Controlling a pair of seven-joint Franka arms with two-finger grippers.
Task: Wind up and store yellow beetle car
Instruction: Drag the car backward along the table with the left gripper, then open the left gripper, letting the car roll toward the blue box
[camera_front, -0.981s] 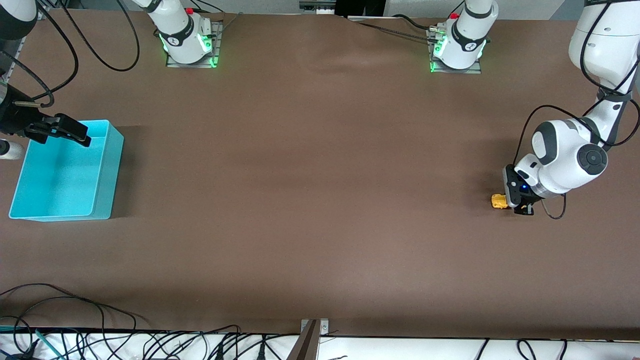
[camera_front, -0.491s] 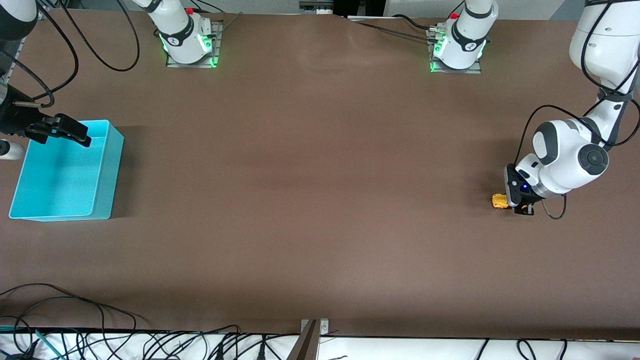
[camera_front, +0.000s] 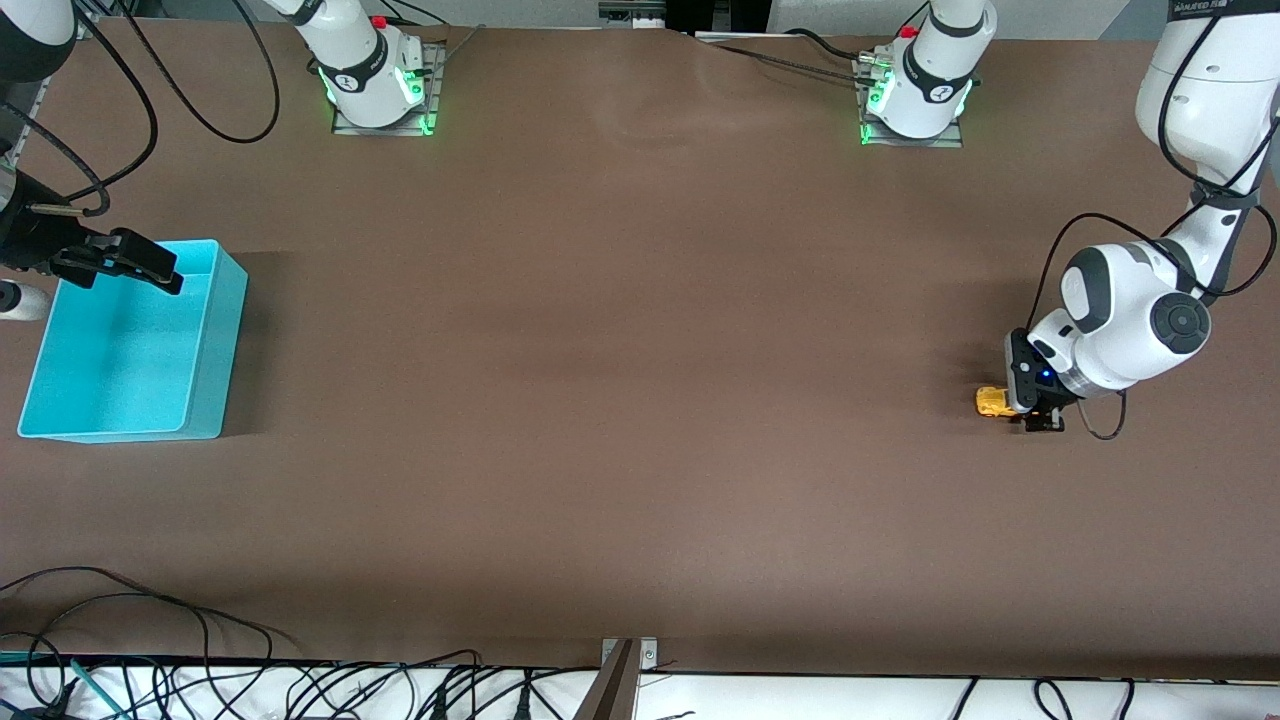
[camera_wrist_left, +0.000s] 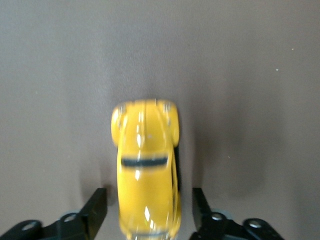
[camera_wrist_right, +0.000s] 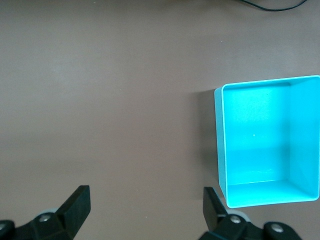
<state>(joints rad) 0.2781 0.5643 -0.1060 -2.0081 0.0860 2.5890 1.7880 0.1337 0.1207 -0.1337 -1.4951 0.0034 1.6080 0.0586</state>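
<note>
The yellow beetle car (camera_front: 990, 402) stands on the brown table at the left arm's end. In the left wrist view the car (camera_wrist_left: 146, 165) lies lengthwise between the two black fingers (camera_wrist_left: 97, 204), with a thin gap on each side. My left gripper (camera_front: 1022, 408) is low over the car's rear and open, so it has no grip on the car. My right gripper (camera_front: 150, 268) hangs open over the turquoise bin's rim at the right arm's end. Nothing sits between its fingers (camera_wrist_right: 77, 200).
The turquoise bin (camera_front: 225, 340) holds nothing; the right wrist view shows its bare floor and wall (camera_wrist_right: 218, 135). Bare brown tabletop lies between the bin and the car. Cables run along the table edge nearest the front camera (camera_front: 300, 680).
My left gripper's fingers have parted from the car. The car and the hand are in nearly the same place as before. The right arm has not moved.
</note>
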